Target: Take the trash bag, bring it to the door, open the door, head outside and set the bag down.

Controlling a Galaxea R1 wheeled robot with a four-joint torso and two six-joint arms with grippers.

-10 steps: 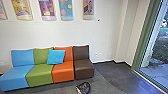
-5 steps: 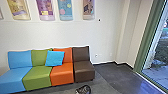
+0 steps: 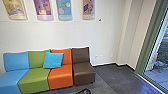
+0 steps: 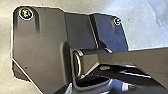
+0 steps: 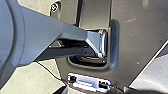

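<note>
Jaws are indistinct, and a dark object [image 3: 84, 91] is cut off.

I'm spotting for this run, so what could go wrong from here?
If the base drives straight ahead, it might bump the row of seats. The dark object at the head view's lower edge, too cut off to identify, could get knocked. In a turn to the right, an arm might brush the green frame or the glass.
</note>
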